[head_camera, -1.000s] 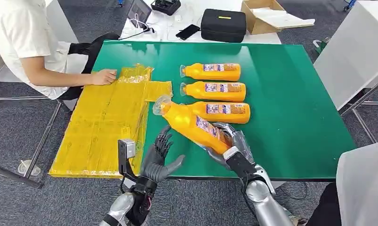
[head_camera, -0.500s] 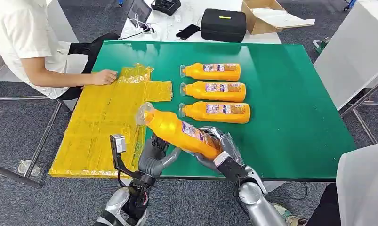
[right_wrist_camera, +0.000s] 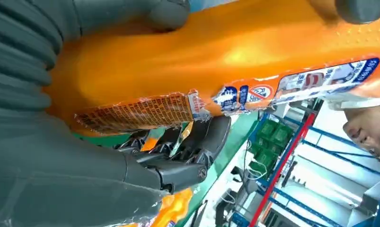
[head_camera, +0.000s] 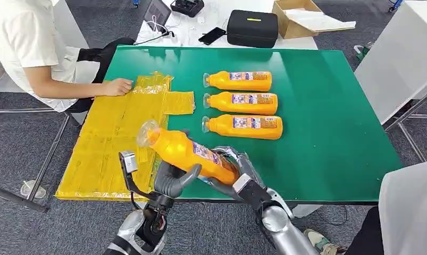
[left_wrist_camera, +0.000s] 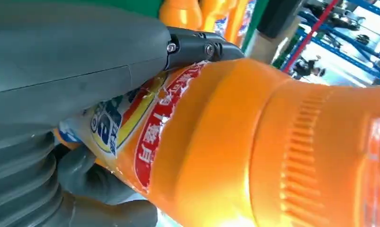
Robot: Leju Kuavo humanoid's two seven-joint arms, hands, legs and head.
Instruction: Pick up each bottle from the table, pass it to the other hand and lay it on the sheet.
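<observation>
The held bottle (head_camera: 187, 153) is in the air over the near edge of the worktop (head_camera: 328, 122), tilted, its clear cap toward the yellow sheet (head_camera: 112, 138). The right hand (head_camera: 237, 167) grips its base end, fingers wrapped around the torn label. The left hand (head_camera: 171, 179) is under the mid-body, thumb against the side; the left wrist view shows fingers curled onto the bottle, so both hands hold it.

Risk, as judged: the body is smooth and the label is peeling. If the right hand lets go before the left has a firm wrap, the cap end, which overhangs the left hand, may tip down and the bottle drop to the floor short of the sheet. Three other bottles (head_camera: 243, 98) lie beyond the right hand. A person's hand (head_camera: 118, 86) rests on the sheet's far end.
</observation>
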